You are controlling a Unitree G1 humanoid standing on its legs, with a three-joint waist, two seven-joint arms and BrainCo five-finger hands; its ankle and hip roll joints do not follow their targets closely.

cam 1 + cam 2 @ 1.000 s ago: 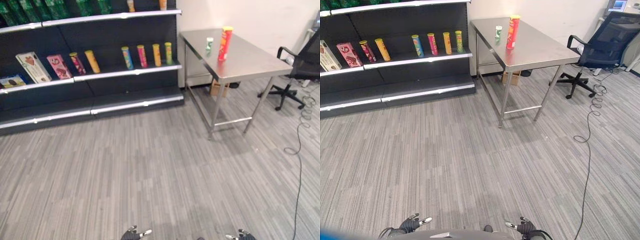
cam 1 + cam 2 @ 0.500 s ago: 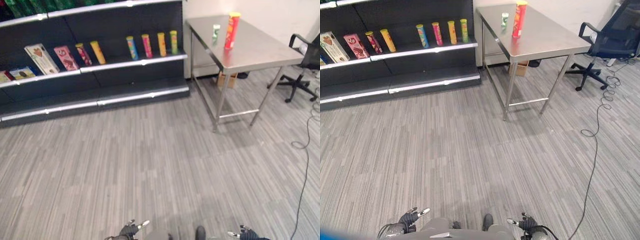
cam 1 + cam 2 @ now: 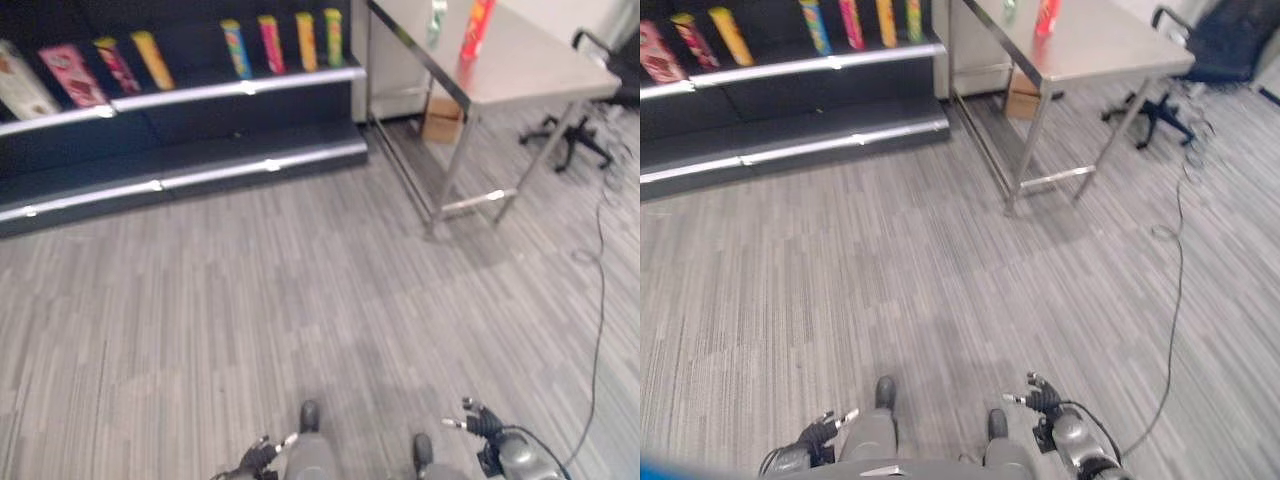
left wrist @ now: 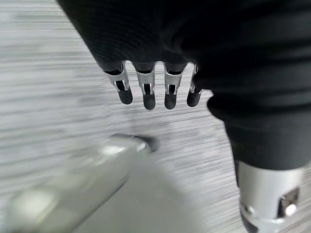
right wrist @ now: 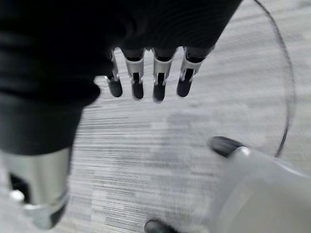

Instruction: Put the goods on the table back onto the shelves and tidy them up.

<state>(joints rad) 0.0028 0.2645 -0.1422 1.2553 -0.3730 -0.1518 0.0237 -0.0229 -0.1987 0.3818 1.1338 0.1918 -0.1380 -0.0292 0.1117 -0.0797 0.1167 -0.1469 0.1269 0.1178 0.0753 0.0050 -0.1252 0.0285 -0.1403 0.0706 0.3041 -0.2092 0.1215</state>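
Even, bright indoor light; motion blur throughout.
Glare streaks the shelf rails; a soft shadow lies under the bench.

Ahead of us a red can and a small green can stand on the steel bench, toward its left edge. To its left, dark shelves carry a row of upright tubes and a pink box. Low down, our left robot hand and right robot hand hang over the grey floor, fingers relaxed.
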